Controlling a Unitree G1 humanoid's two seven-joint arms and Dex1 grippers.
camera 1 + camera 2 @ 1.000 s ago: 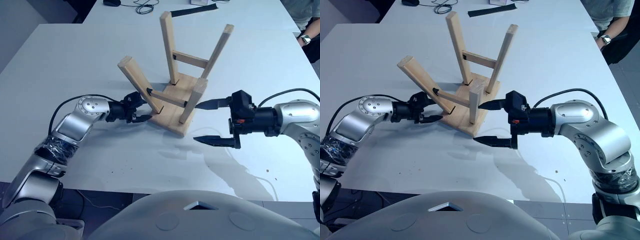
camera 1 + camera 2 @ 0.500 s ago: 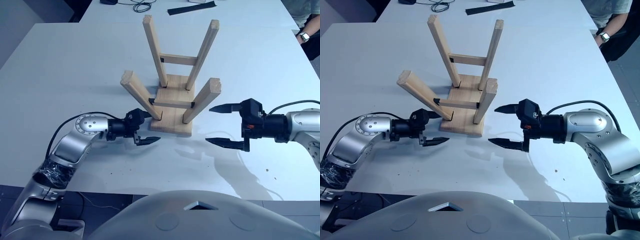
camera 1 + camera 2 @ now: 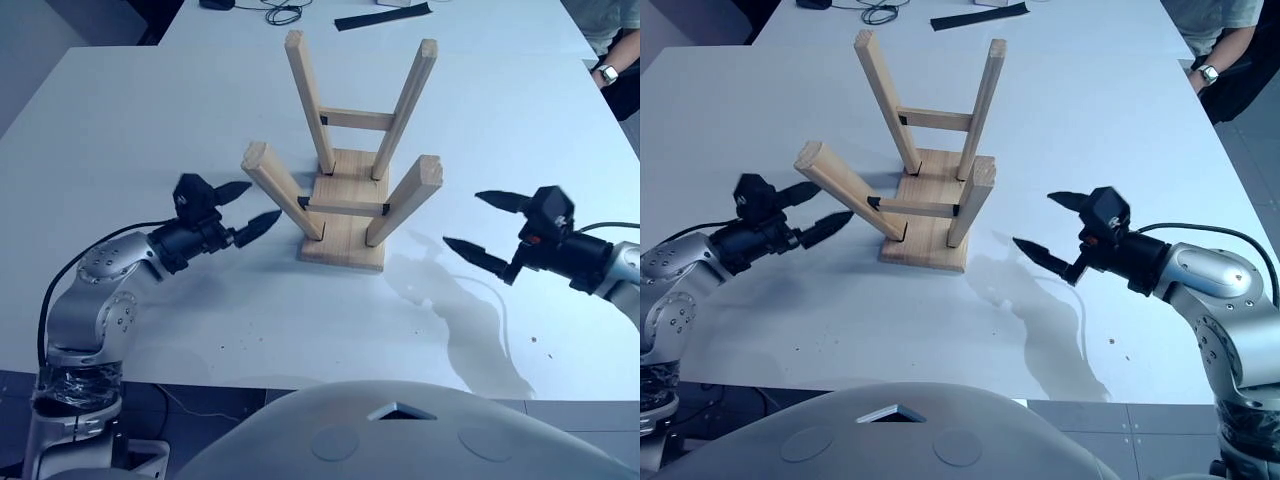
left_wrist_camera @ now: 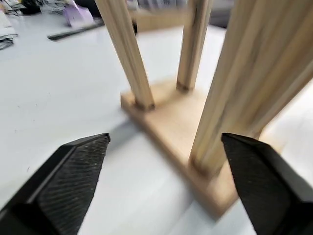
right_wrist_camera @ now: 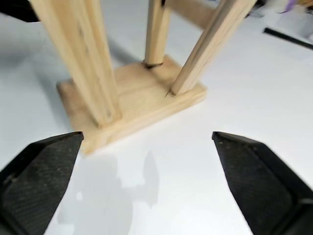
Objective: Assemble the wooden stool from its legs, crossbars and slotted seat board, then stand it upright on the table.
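The wooden stool rests upside down on its seat board in the middle of the white table, its legs splaying upward and crossbars joining them in pairs. My left gripper hangs open just left of the near-left leg, apart from it. My right gripper is open to the right of the stool, a short way from the near-right leg. In the left wrist view the seat board and legs lie straight ahead; the right wrist view shows the board too.
A black strip and cables lie at the table's far edge. A person's arm with a watch rests at the far right corner. Bare tabletop stretches in front of the stool.
Both grippers have drawn back from the stool, the left one leftward and up, the right one rightward. The stool has been turned straight on its seat board.
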